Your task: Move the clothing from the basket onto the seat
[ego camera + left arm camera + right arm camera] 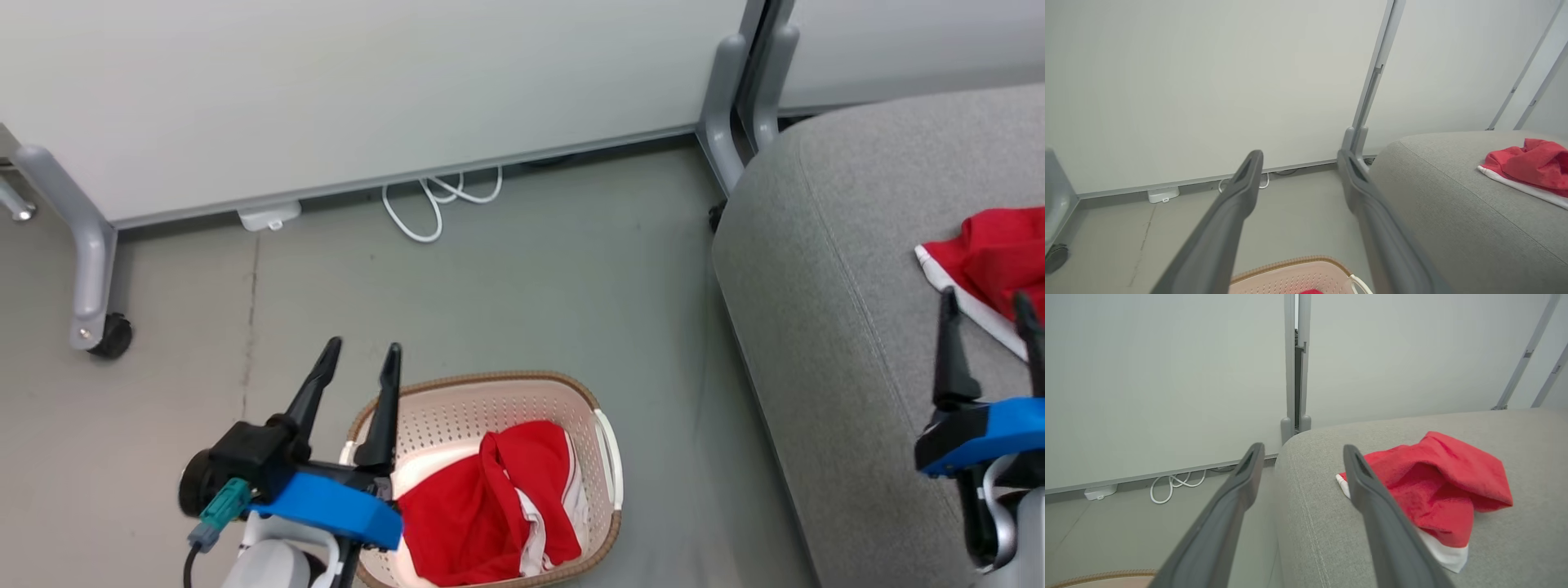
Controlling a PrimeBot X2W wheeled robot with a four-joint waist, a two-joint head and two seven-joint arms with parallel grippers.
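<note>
Grey floor (522, 269) holds the basket (490, 380) with one red garment (465, 506), a second garment (1000, 253) lies on the seat (816, 269), your left gripper (363, 349) and right gripper (986, 298) spread empty

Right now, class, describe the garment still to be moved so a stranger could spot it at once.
Find the big grey seat; on the floor to its left stands a cream basket with a brown rim. The red garment with white stripes lies crumpled inside it. The other red garment lies up on the seat.
</note>
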